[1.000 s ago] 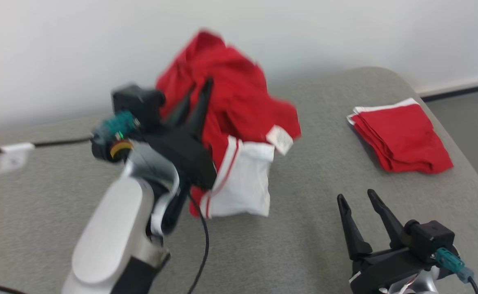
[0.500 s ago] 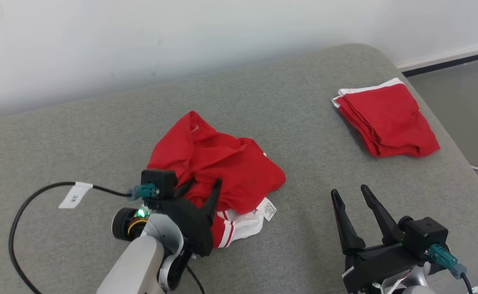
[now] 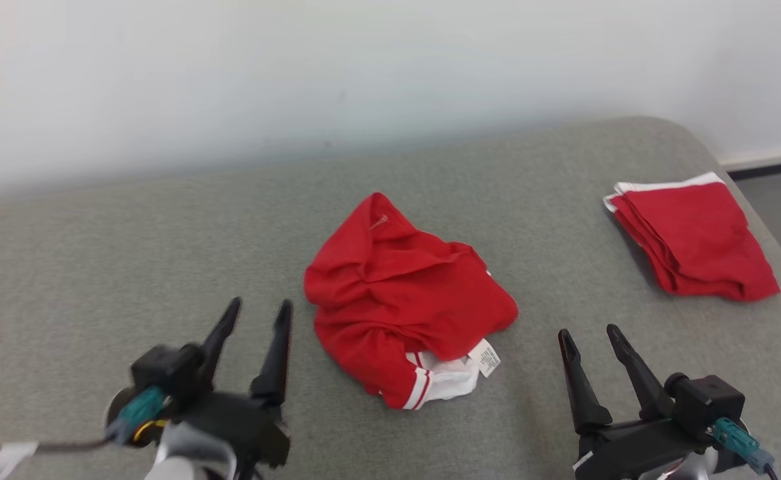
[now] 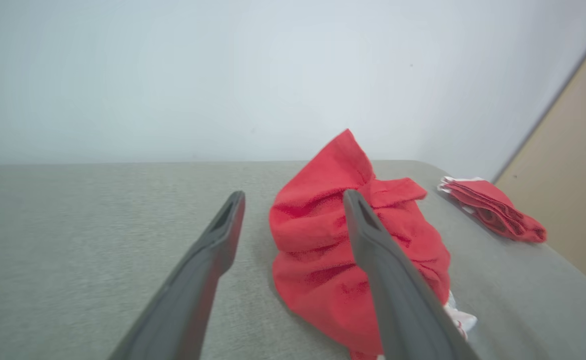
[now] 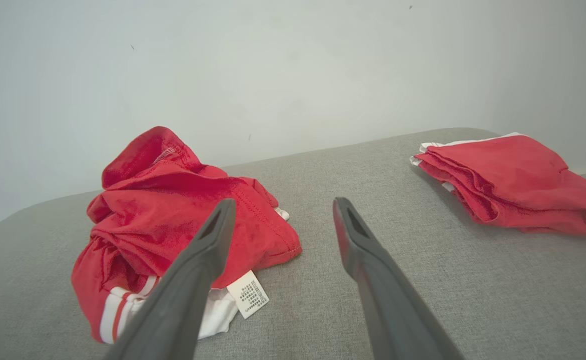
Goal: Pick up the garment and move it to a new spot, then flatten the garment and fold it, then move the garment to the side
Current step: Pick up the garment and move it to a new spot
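garment (image 3: pixel 397 300) crumpled, lying front-to-back, white band (image 3: pixel 453 381) nearest

Left hand (image 3: pixel 259 305) blurred, cut off by bottom edge

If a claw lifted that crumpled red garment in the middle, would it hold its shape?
Probably not: the crumpled red garment with white trim lies in soft folds on the grey padded surface, so it should droop. It looks thin, likely light. Its white label may dangle.
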